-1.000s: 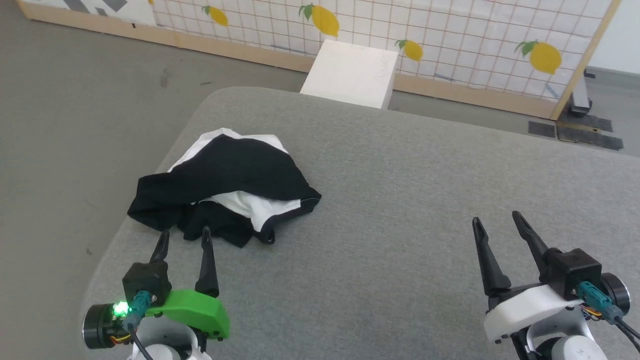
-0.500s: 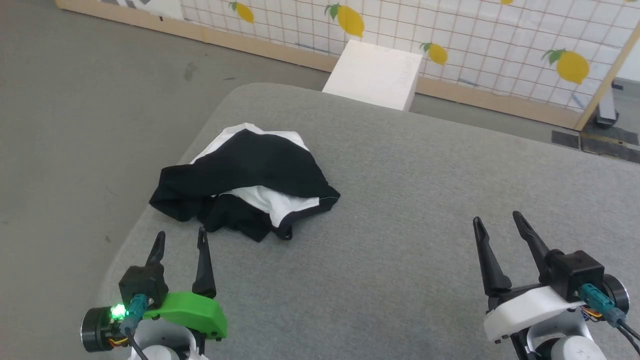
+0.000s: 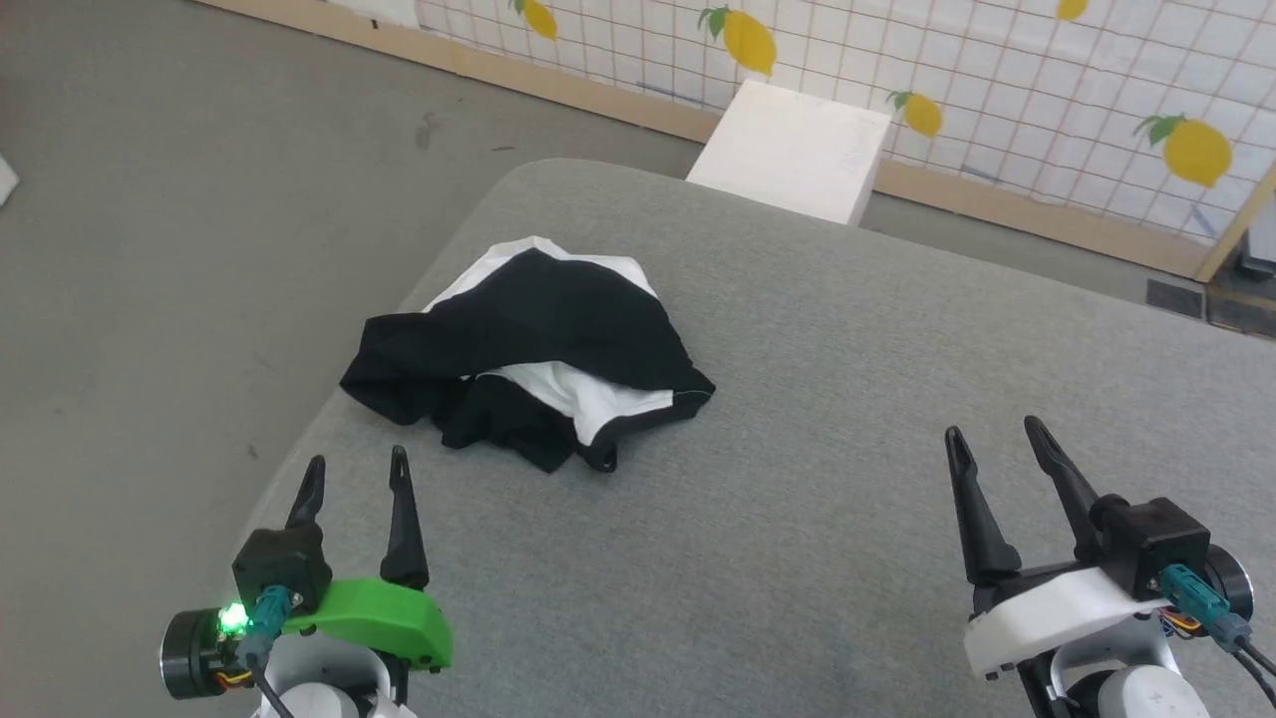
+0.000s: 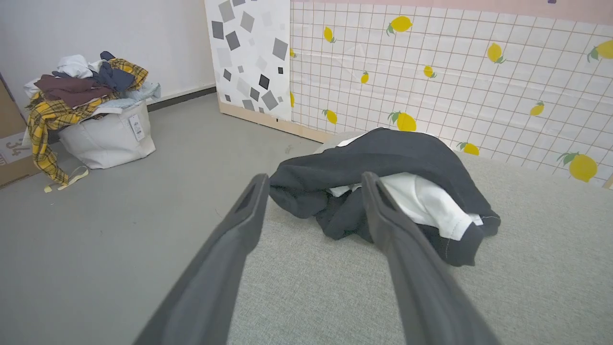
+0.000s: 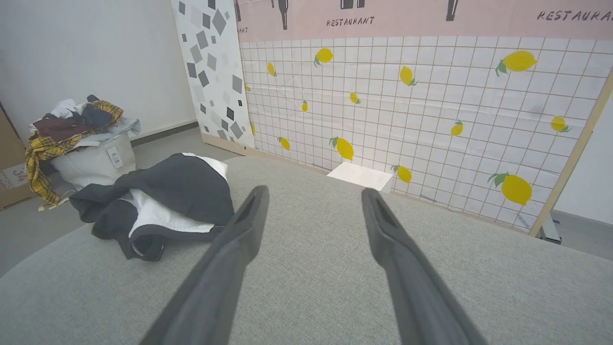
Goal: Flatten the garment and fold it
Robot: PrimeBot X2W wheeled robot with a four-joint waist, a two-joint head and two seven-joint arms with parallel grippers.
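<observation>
The garment (image 3: 538, 349) lies crumpled in a heap near the left edge of the grey table (image 3: 847, 469), black cloth on top with white panels showing at the back and front. My left gripper (image 3: 357, 471) stands open just short of the heap's near edge, nothing between its fingers. In the left wrist view the garment (image 4: 397, 191) sits just beyond the open fingertips. Far to the right, my right gripper (image 3: 994, 434) is open over bare table. The right wrist view shows the garment (image 5: 163, 201) off to the left.
A white block (image 3: 793, 150) stands on the floor behind the table, before a lemon-patterned screen (image 3: 997, 70). A white bin heaped with clothes (image 4: 91, 115) sits on the floor to the left. The table's left edge (image 3: 299, 449) is close to the garment.
The head camera has turned left, so the whole picture has shifted right. The garment lies as before. The left gripper's tips now sit a little further from the heap.
</observation>
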